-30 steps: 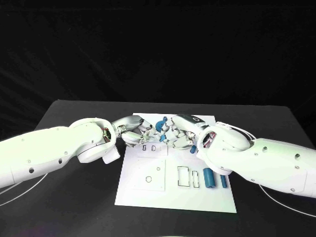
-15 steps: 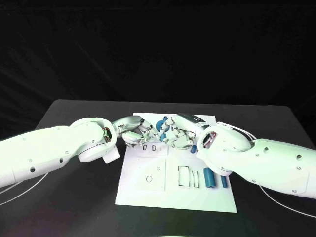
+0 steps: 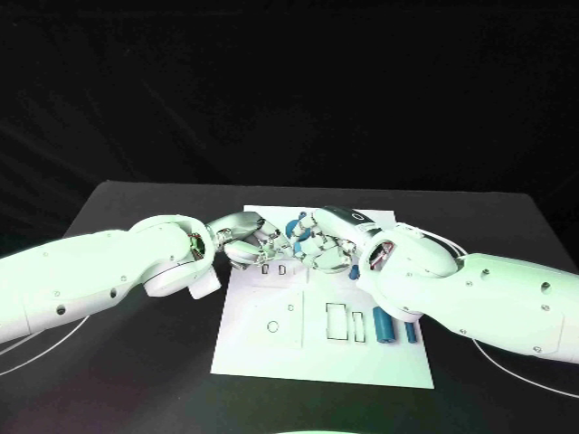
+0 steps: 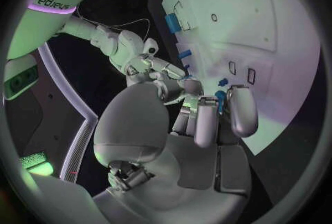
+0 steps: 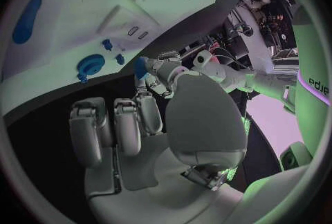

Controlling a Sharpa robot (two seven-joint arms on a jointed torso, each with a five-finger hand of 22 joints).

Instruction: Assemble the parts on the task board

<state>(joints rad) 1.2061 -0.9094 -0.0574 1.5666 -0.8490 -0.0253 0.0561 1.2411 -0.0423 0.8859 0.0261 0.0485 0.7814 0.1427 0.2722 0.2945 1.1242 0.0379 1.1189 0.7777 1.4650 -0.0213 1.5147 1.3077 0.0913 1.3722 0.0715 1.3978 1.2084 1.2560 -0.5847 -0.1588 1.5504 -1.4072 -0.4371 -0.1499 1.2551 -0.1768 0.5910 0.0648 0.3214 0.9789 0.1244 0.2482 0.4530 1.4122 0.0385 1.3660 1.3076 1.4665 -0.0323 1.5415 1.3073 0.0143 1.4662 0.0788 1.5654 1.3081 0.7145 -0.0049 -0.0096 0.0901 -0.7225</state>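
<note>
The white task board (image 3: 318, 348) lies mid-table. Over its far end my two hands meet. My right hand pinches a small blue part (image 4: 220, 97) at its fingertips (image 4: 238, 108); the same blue part (image 5: 140, 67) shows in the right wrist view. My left hand is close against it, its fingers (image 5: 126, 121) extended with nothing in them. A round blue part (image 5: 91, 64) and small blue pegs (image 5: 107, 44) stand on the board. Two long blue parts (image 3: 383, 325) lie near the board's right edge.
Rectangular slots (image 3: 336, 322) and a round hole (image 3: 272, 326) mark the board's near half. Another long blue part (image 5: 26, 18) lies on the board. The black table (image 3: 133, 362) surrounds the board on both sides.
My right hand has edged slightly toward the left hand. The blue part stays between them; the board's parts have not moved.
</note>
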